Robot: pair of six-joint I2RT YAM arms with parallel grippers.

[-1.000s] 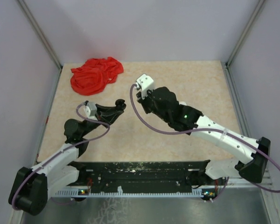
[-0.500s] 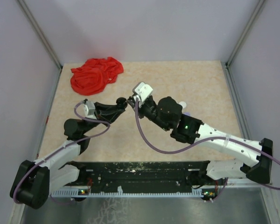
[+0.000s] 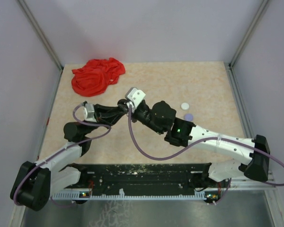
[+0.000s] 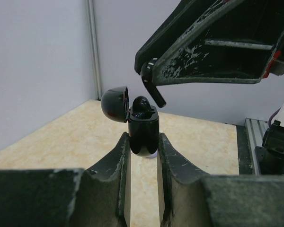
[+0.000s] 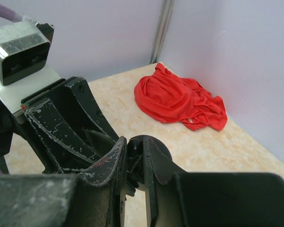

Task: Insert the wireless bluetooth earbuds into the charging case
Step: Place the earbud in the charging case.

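The top camera looks down from above and behind the bases, over the whole table. Left wrist camera peers close toward 3 o'clock, right wrist toward 10 o'clock, both on the charging case. The red cloth shows overhead too.

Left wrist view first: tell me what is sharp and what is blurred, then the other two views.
Left wrist: the open black case and the earbud above it are sharp, the left fingers dark and soft up close. Right wrist: the red cloth is crisp, the right fingers blurred. Top: even light, no glare.
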